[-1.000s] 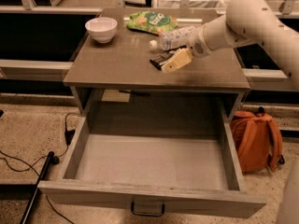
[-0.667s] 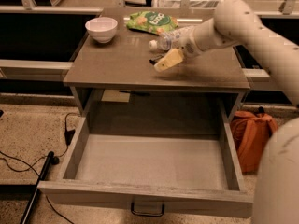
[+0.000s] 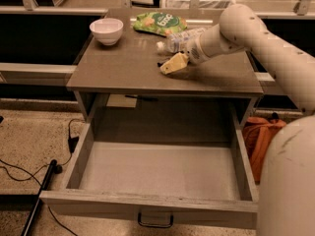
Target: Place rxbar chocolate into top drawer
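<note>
My gripper (image 3: 173, 64) is low over the middle of the table top (image 3: 123, 68), just in front of the clear bottle (image 3: 183, 38). A small dark sliver at the gripper's left tip (image 3: 161, 63) may be the rxbar chocolate; the rest of it is hidden under the gripper. The top drawer (image 3: 147, 206) is pulled fully open below the table. Its pale grey floor is bare and its dark handle (image 3: 155, 221) faces me.
A white bowl (image 3: 106, 31) stands at the table's back left. A green chip bag (image 3: 160, 22) lies at the back middle, next to the lying bottle. An orange backpack (image 3: 261, 141) sits on the floor to the right. Cables (image 3: 29, 173) run on the floor to the left.
My gripper has moved a little to the left along the table top, staying low beside the bottle. The drawer and the other objects have not moved.
</note>
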`<state>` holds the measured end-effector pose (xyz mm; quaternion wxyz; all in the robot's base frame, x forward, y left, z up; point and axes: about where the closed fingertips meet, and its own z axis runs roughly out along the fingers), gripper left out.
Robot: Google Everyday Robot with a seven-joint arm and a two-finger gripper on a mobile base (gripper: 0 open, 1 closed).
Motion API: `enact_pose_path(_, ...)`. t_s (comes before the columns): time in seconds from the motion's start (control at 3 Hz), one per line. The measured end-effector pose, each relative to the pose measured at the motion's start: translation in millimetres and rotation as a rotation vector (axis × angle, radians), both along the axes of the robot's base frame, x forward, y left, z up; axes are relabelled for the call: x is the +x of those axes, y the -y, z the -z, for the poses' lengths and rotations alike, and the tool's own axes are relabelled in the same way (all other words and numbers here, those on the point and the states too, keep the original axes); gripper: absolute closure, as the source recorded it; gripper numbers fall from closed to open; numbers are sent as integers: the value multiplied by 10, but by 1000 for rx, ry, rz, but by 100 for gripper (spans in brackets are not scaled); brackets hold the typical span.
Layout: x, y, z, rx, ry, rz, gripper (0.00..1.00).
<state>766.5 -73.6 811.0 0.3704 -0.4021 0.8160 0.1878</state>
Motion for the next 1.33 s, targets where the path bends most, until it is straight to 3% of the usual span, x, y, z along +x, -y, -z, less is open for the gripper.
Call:
enact_pose_path(0.33,-293,-214,-130,67,-1,-127,72)
enact_pose_path(0.67,-898,-219,-380,95,59,-277,96)
enact_pose_path(1.0,-1676,-48,-441,76,127,-403,100)
enact_pose_path(1.33,-2271,24,-261,26,166,-526,100)
